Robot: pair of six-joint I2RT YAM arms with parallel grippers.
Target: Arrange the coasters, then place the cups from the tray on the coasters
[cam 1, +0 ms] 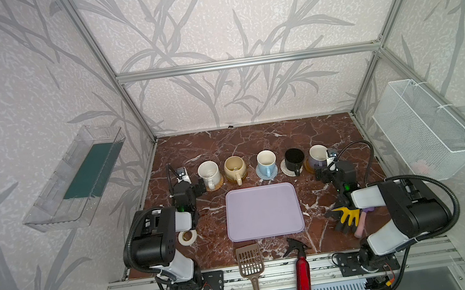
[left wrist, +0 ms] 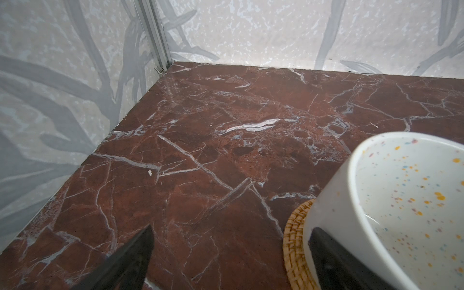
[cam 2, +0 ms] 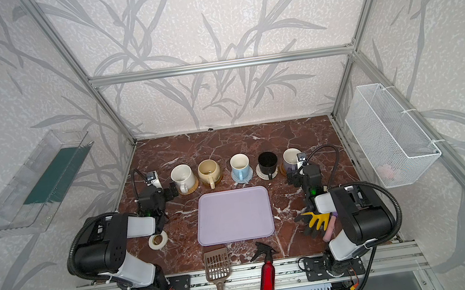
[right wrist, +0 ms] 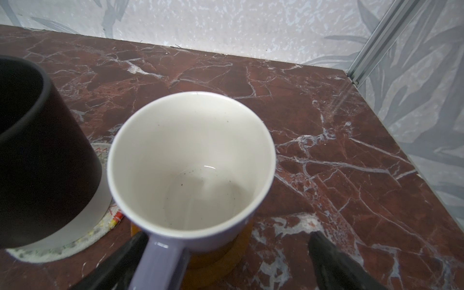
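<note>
Five cups stand in a row behind the empty lavender tray (cam 1: 263, 211), each on a coaster: white (cam 1: 209, 173), beige (cam 1: 235, 167), light blue (cam 1: 266, 162), black (cam 1: 294, 160), lavender (cam 1: 318, 155). My left gripper (left wrist: 231, 229) is open over bare marble beside the white cup (left wrist: 401, 200) on its rattan coaster (left wrist: 296, 241); one finger overlaps the cup's wall. My right gripper (right wrist: 228, 233) is open, and the handle of the lavender cup (right wrist: 193, 163) lies between its fingers, ungripped. That cup sits on an amber coaster (right wrist: 221, 256), next to the black cup (right wrist: 37, 150).
A white tape roll (cam 1: 187, 236) lies by the left arm. Yellow-black gloves (cam 1: 346, 217) lie under the right arm. A brown scoop (cam 1: 251, 266) and a red spray bottle (cam 1: 302, 276) sit at the front edge. A wire basket (cam 1: 424, 129) and a clear bin (cam 1: 74, 178) hang on the side walls.
</note>
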